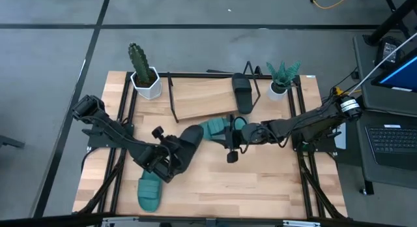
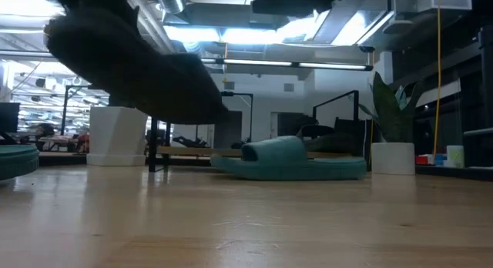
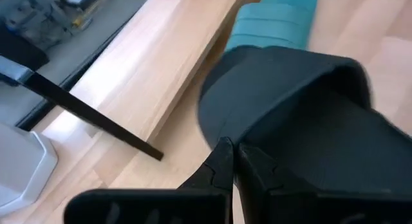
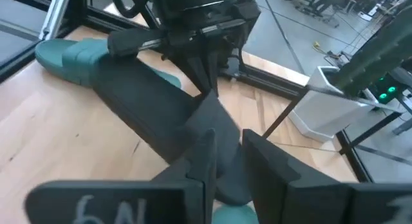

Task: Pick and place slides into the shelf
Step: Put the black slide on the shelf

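My left gripper [image 1: 168, 158] is shut on a black slide [image 1: 187, 143], which is lifted clear of the table in the low view [image 2: 131, 60]. A teal slide [image 1: 215, 129] lies flat on its sole on the table, just in front of the shelf [image 1: 199, 96]. My right gripper [image 1: 232, 143] hovers above this slide's left half, slightly open, and the slide shows below its fingers [image 4: 232, 214]. A second black slide [image 1: 242, 93] rests on the shelf's right part. A second teal slide [image 1: 148, 191] lies on the table at the near left. My left gripper pinches the black slide's rim [image 3: 248, 143] between its two fingers, at the middle of the slide's long side. The fingers come slanting from the table's near left. The slide is lifted clear of the table and tilted, its far end pointing toward the shelf.
A white pot with a cactus [image 1: 143, 77] stands at the shelf's left end and a white pot with a green plant [image 1: 280, 83] at its right end. The shelf's left and middle board is bare. A laptop [image 1: 391, 139] sits beyond the table's right edge.
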